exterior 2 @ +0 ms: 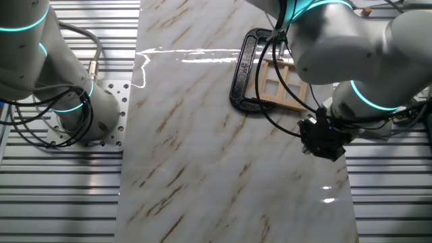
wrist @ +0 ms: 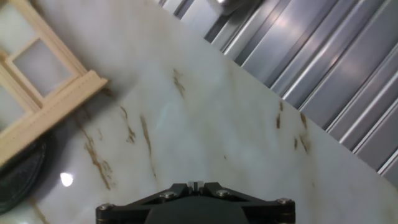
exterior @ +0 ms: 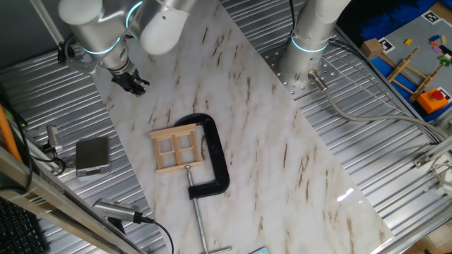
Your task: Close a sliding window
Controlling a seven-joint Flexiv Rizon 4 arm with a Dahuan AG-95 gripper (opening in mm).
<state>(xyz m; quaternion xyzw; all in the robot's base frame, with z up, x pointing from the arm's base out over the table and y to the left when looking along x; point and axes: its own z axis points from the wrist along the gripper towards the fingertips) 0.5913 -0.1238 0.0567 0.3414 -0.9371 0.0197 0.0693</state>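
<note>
the arm comes in from the top left of one fixed view, its pale rounded joints with a glowing teal ring bent over so that the black gripper (exterior: 131, 82) hangs low above the marble slab (exterior: 282, 155), near the slab's edge beside the ribbed metal table (exterior: 395, 162). in the other fixed view the same gripper (exterior 2: 324, 140) sits below the bulky wrist at the right side of the slab, pointing down and a little outward. the fingers look drawn close together and hold nothing, but the tips are too small and dark in both fixed views to judge by, though the hand view shows the black fingers at its lower edge with their tips meeting, so the pincer is closed

the sliding window (exterior: 177, 149) lies flat on the marble, well apart from the gripper, tucked into the mouth of the black c-clamp (exterior: 214, 155) whose steel screw runs toward the near edge. in the other fixed view the window (exterior 2: 280, 83) is just beside the clamp (exterior 2: 241, 73), partly behind the arm's cables. the hand view catches one corner of the window (wrist: 37, 87) at upper left, with the clamp's dark curve (wrist: 22, 171) below it

a small grey box (exterior: 92, 155) rests on the ribbed table to the left
</note>
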